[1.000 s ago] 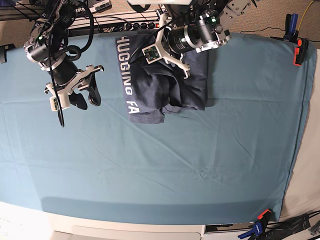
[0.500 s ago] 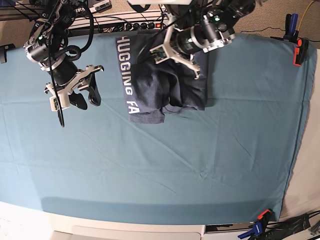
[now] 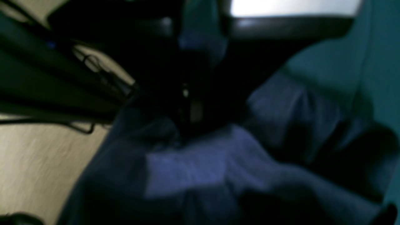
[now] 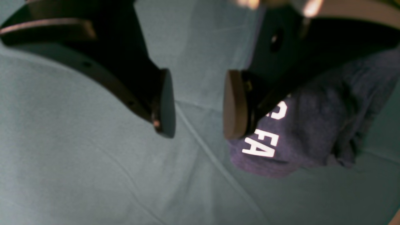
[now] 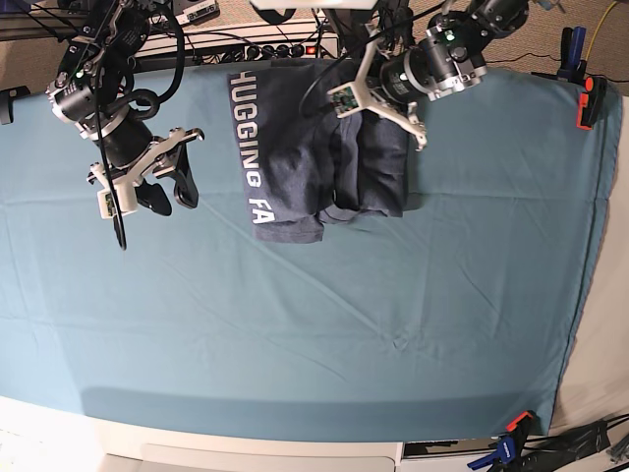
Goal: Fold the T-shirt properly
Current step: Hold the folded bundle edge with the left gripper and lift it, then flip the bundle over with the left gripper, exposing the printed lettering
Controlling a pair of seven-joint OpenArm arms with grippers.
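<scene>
The blue-grey T-shirt point(image 5: 314, 147) lies bunched and partly folded at the back middle of the table, with white lettering along its left side. My left gripper point(image 5: 379, 120) hovers over the shirt's upper right part, fingers shut. The left wrist view is dark and blurred and shows shirt folds point(image 3: 203, 165) close below. My right gripper point(image 5: 162, 182) is open and empty above the teal cloth, left of the shirt. In the right wrist view its pads point(image 4: 165, 103) stand apart, with the shirt's lettered corner point(image 4: 312, 125) beyond them.
A teal cloth point(image 5: 295, 324) covers the whole table. Clamps hold it at the right back corner point(image 5: 588, 98) and the front right edge point(image 5: 511, 433). Cables and a power strip point(image 5: 256, 44) run behind the back edge. Floor point(image 3: 37, 162) shows beyond the table.
My left gripper has moved right and toward the back edge across the shirt. The shirt's middle has shifted slightly. The right arm has not moved.
</scene>
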